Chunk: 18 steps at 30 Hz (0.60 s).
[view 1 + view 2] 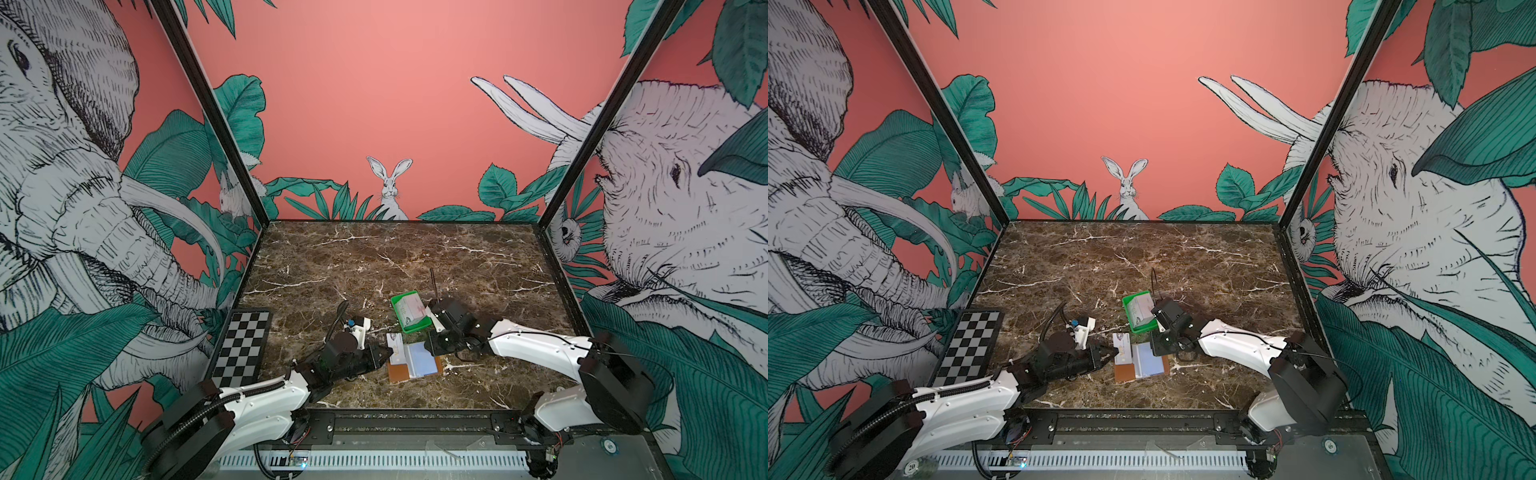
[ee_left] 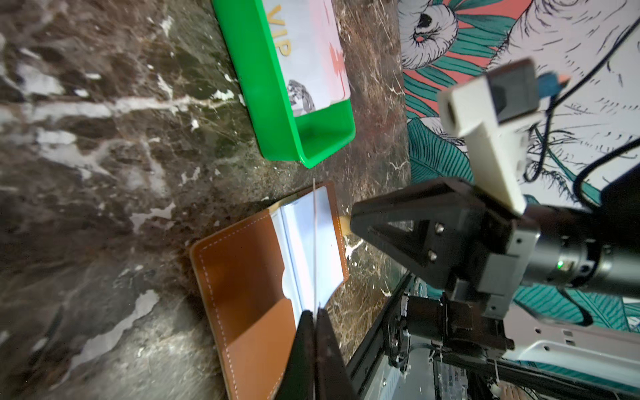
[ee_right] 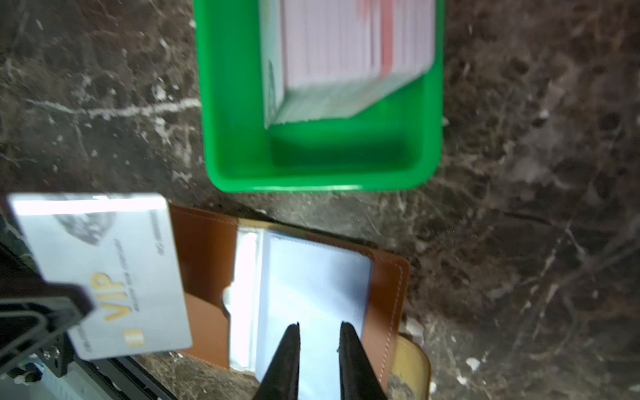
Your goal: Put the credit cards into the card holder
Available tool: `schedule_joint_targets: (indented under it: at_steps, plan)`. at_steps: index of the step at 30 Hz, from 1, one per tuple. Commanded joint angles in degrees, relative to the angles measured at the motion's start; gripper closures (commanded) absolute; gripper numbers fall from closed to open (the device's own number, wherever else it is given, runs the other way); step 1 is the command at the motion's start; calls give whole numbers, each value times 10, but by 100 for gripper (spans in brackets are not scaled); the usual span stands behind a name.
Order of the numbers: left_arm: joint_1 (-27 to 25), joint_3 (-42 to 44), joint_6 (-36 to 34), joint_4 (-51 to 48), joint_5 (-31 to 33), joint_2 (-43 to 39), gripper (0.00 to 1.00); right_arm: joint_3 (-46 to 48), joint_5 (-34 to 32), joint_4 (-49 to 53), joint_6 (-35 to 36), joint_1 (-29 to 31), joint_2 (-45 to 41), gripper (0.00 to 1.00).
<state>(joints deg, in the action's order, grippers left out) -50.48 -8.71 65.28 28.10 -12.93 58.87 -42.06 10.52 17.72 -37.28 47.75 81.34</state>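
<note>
Marble table (image 1: 374, 266), both top views: the holder (image 1: 397, 372) lies open between the grippers. The nearer left gripper (image 1: 390, 354) is clamped on one card (image 1: 395, 345) just over the holder.

Left wrist view: the card, seen edge-on, points its long axis straight ahead of the fingertips, across the sleeves (image 2: 301, 242).

Right wrist view: the right gripper (image 3: 319, 327), jaws narrowly apart and holding nothing, sits over the sleeves; contact cannot be told.

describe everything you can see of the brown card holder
The card holder is tan-brown and leather-like with pale stitching. It lies open on the marble table, near the green tray but not touching it. One half is a slip pocket with a thumb notch; clear sleeves cover the other. A tab sticks out beside the right tool, whose tips sit over the sleeves.
</note>
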Motion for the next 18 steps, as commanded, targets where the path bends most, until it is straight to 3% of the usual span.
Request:
schedule_joint_targets:
  at_steps: [1,12,18]
  plan:
    - [-14,6,21,22,34,0,100,18,-9,18,-8,2,-14,79]
    - [-44,-2,29,51,48,41,100,39,-41,38,-16,2,-7,79]
    - [-45,-11,31,63,46,62,100,62,-14,-13,-40,2,2,81]
